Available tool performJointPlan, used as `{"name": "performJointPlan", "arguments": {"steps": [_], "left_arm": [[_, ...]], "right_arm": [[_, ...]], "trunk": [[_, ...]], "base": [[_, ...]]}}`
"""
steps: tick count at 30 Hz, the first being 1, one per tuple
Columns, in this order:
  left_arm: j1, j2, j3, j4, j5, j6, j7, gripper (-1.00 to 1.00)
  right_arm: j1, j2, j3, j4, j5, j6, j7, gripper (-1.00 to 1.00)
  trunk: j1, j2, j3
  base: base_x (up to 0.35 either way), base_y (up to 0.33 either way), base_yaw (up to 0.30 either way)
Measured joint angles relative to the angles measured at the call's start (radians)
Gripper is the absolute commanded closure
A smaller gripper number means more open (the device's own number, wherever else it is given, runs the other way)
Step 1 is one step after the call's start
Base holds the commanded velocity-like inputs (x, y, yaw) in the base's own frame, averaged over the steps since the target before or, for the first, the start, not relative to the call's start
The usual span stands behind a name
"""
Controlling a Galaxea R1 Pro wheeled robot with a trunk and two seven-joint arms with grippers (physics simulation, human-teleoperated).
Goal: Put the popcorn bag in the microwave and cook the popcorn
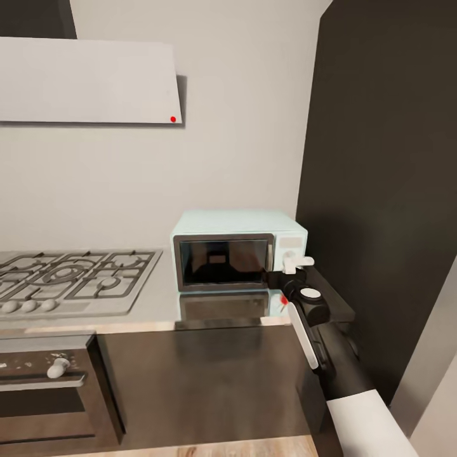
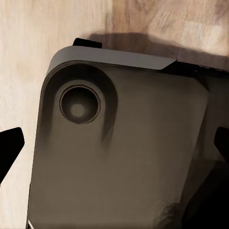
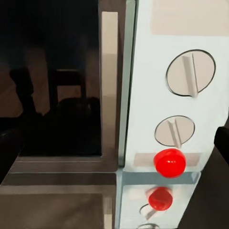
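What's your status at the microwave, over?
Right gripper at microwave knob panel, fingers' state unclear. Door shut. Nothing in the way.

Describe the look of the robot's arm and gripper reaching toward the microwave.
The right arm has a white lower segment, then a black link with a long white side strip. Its wrist is a black housing with a round white cap. The right gripper is small and black. Dark finger tips frame the left wrist view's edges.
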Motion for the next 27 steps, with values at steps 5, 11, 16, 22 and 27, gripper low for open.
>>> {"name": "performJointPlan", "arguments": {"steps": [5, 11, 16, 22, 27], "left_arm": [[0.000, 0.000, 0.000, 0.000, 0.000, 0.000, 0.000, -1.00], [0.000, 0.000, 0.000, 0.000, 0.000, 0.000, 0.000, -1.00], [0.000, 0.000, 0.000, 0.000, 0.000, 0.000, 0.000, -1.00], [0.000, 0.000, 0.000, -0.001, 0.000, 0.000, 0.000, -1.00], [0.000, 0.000, 0.000, -0.001, 0.000, 0.000, 0.000, -1.00]], "right_arm": [[0.000, 0.000, 0.000, 0.000, 0.000, 0.000, 0.001, -1.00], [0.000, 0.001, 0.000, 0.000, -0.001, 0.000, 0.001, -1.00], [0.000, 0.002, 0.001, 0.000, -0.002, 0.000, 0.001, -1.00], [0.000, 0.000, 0.003, 0.038, 0.002, -0.001, 0.003, -1.00], [0.000, 0.000, 0.003, 0.044, 0.004, -0.002, 0.002, -1.00]], "trunk": [[0.000, 0.000, 0.000], [0.000, 0.000, 0.000], [0.000, 0.000, 0.000], [0.000, 0.000, 0.000], [0.000, 0.000, 0.000]], "base": [[0.171, 0.000, 0.000], [0.155, 0.000, 0.000], [0.117, 0.000, 0.000], [0.020, 0.003, 0.000], [0.001, 0.096, 0.000]]}}
